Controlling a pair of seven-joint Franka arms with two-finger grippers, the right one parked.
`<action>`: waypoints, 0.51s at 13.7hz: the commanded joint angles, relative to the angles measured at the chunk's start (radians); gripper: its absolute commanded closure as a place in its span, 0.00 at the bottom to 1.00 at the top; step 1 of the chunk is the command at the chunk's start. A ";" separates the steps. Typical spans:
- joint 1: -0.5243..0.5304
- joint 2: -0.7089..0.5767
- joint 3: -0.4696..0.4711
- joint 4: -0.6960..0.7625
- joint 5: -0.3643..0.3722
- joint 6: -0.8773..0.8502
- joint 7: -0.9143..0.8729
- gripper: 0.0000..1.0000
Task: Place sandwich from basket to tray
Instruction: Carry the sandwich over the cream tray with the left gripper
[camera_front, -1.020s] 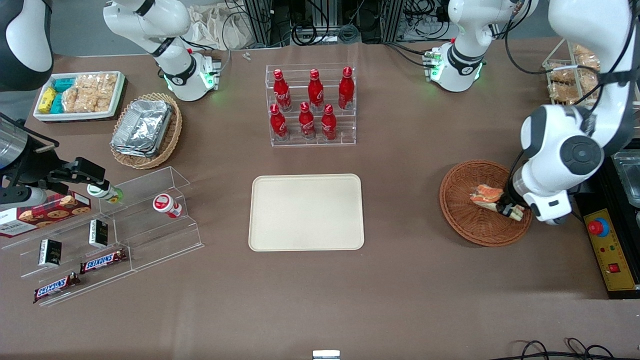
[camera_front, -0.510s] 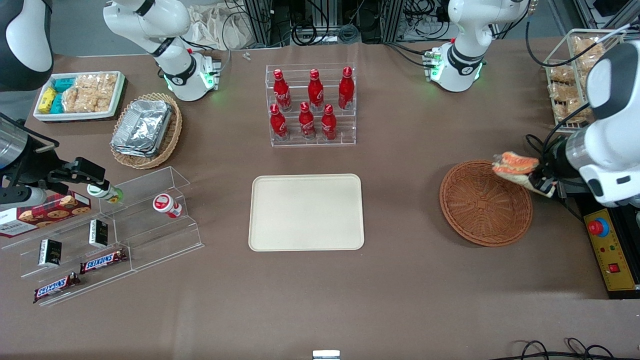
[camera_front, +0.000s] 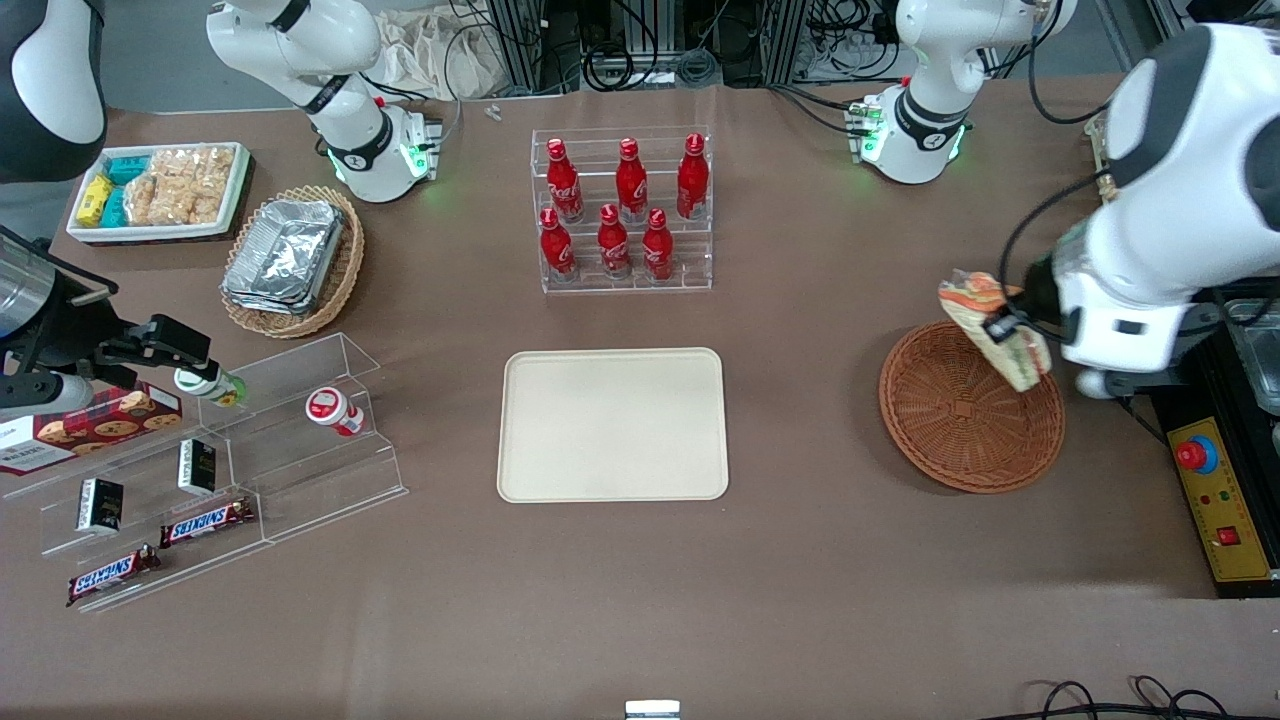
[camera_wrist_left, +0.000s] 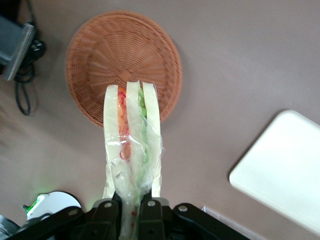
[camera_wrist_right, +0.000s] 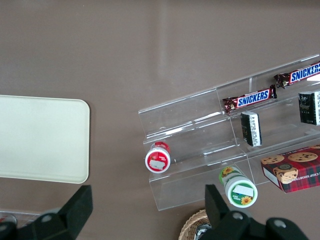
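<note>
Wrapped sandwich lifted, not yet carried to the tray

The sandwich hangs in the air above the wicker basket, near its rim, pinched by its end in the closed gripper. Transport step: next it must travel sideways to the empty beige tray, then go down.

This is a robotics lab arranged like a small shop: robot arm bases are bolted on a brown table, with cola bottles and Snickers bars on clear display racks, and cables along the table's edge.
</note>
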 joint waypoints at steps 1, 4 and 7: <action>0.001 0.028 -0.097 0.016 0.004 -0.009 0.041 1.00; -0.036 0.074 -0.164 0.005 -0.004 0.090 0.046 1.00; -0.143 0.135 -0.167 0.014 0.008 0.188 0.051 0.96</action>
